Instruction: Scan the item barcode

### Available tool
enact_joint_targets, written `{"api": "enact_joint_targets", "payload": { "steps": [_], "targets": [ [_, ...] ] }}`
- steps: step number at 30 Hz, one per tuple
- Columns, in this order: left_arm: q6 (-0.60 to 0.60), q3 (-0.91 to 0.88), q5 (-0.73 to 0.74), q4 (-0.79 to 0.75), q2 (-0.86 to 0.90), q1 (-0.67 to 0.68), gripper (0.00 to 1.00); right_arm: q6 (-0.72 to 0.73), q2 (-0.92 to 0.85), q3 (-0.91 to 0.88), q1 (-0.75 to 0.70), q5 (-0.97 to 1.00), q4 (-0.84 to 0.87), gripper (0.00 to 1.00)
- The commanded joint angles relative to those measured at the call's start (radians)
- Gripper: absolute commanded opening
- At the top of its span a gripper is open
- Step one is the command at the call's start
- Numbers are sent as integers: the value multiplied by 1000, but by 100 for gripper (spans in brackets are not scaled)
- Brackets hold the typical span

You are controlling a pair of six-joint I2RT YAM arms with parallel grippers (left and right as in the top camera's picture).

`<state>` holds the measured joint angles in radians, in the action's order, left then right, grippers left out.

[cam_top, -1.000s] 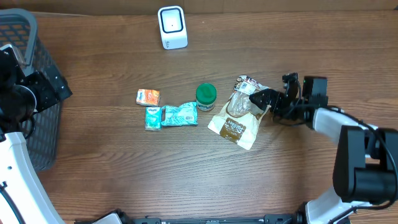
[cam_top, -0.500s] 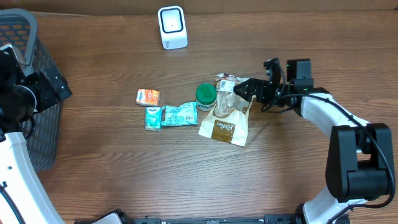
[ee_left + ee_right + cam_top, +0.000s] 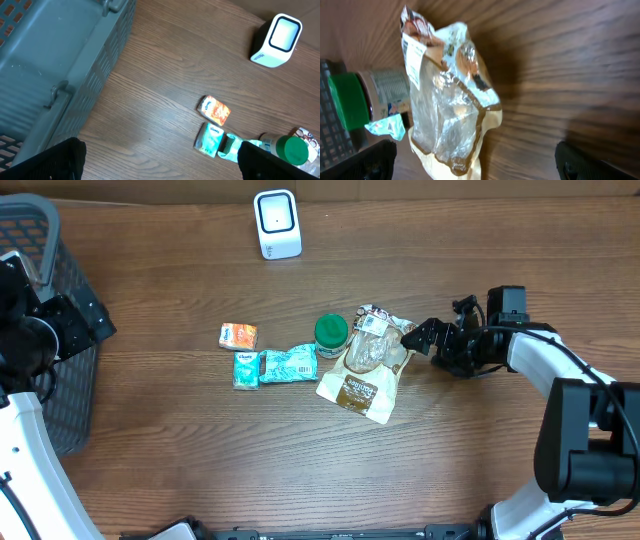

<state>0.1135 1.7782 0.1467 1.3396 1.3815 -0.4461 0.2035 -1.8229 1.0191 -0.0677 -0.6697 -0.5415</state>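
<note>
A cream and brown bag (image 3: 364, 366) with a clear window lies flat at the table's middle, a white label at its far end. My right gripper (image 3: 424, 339) stands open just right of it, not touching. In the right wrist view the bag (image 3: 449, 105) fills the left half, and my right gripper (image 3: 476, 167) has only its lower corner between the wide-apart fingertips. The white scanner (image 3: 277, 223) stands at the far edge. My left gripper (image 3: 160, 167) hangs open over bare wood beside the basket, holding nothing.
A grey basket (image 3: 40, 240) stands at the left edge. A green-lidded jar (image 3: 331, 334) touches the bag's left side. Left of it lie a teal packet (image 3: 290, 364), a teal tissue pack (image 3: 246, 369) and an orange box (image 3: 238, 336).
My right gripper pushed the bag leftward against the jar, then let go and drew back to the right. The left arm has not moved.
</note>
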Motion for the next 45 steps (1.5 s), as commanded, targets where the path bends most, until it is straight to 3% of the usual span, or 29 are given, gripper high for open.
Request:
{"api": "enact_joint_targets", "payload": {
  "steps": [1,11,16,28,37,39,45],
  "targets": [
    [14,8,10,-1,4,-4,99,6,-8,-37,42,-5,11,100],
    [14,8,10,-1,4,-4,100,173,-66,-150,166,-5,253,99],
    [14,8,10,-1,4,-4,100,229,-159,-150,251,-5,407,93],
    [14,8,10,-1,4,-4,100,234,-212,-150,274,26,496,38],
    [14,8,10,-1,4,-4,100,225,-198,-148,207,-34,476,8],
    [14,8,10,-1,4,-4,100,180,-175,-147,180,-96,465,4],
    [14,8,10,-1,4,-4,100,105,-20,-146,97,-174,363,4]
  ]
}}
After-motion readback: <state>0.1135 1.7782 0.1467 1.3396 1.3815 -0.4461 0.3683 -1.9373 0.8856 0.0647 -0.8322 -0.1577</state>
